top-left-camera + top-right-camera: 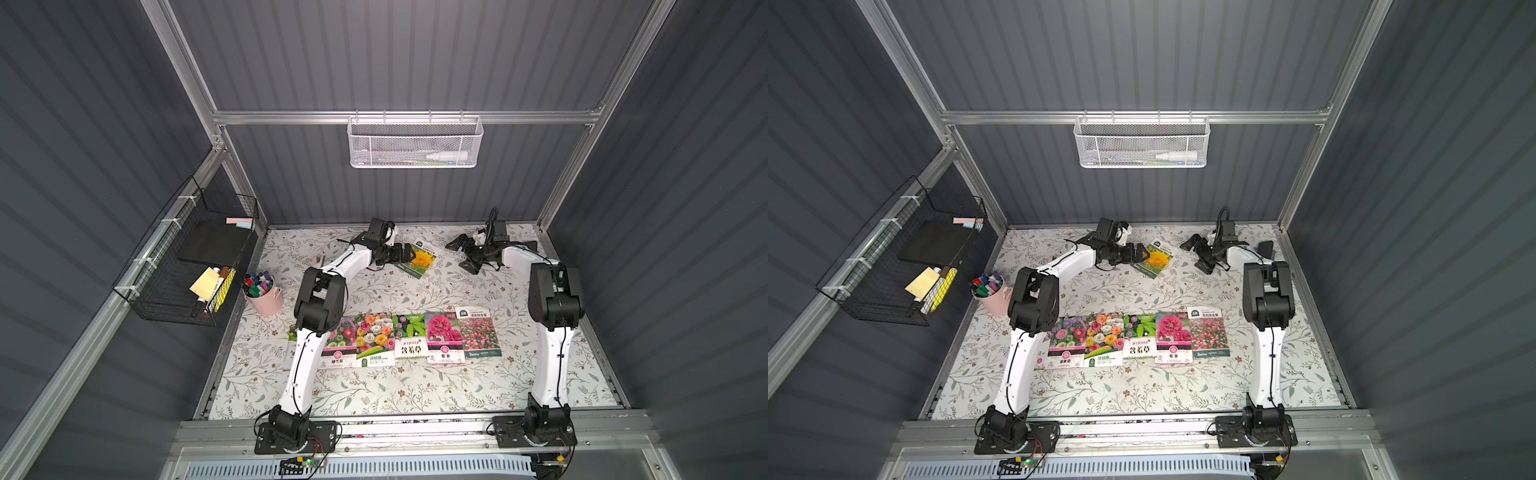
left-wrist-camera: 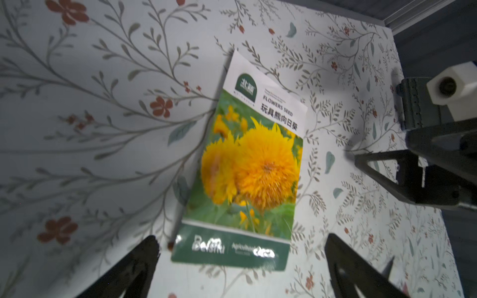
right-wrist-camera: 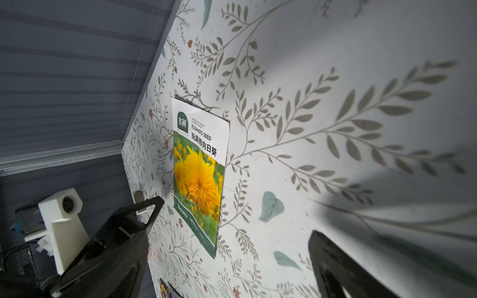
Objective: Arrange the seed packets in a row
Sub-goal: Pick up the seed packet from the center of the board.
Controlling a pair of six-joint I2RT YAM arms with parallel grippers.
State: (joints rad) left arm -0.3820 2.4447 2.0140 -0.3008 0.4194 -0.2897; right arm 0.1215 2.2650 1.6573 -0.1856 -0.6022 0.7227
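Several seed packets (image 1: 409,338) lie side by side in a row across the middle of the table in both top views; my left arm's forearm covers part of the leftmost one. One more seed packet (image 1: 419,259), with a yellow flower and a green bottom band, lies tilted near the back (image 1: 1156,258) (image 2: 253,165) (image 3: 198,175). My left gripper (image 1: 409,253) (image 2: 242,238) is open, its fingers either side of that packet's green band. My right gripper (image 1: 462,254) (image 3: 237,219) is open and empty, a short gap to the packet's right.
A pink bucket of markers (image 1: 264,293) stands at the table's left edge. A black wire basket (image 1: 166,286) with a yellow sticky pad (image 1: 203,282) hangs on the left wall. A white mesh basket (image 1: 415,160) hangs on the back wall.
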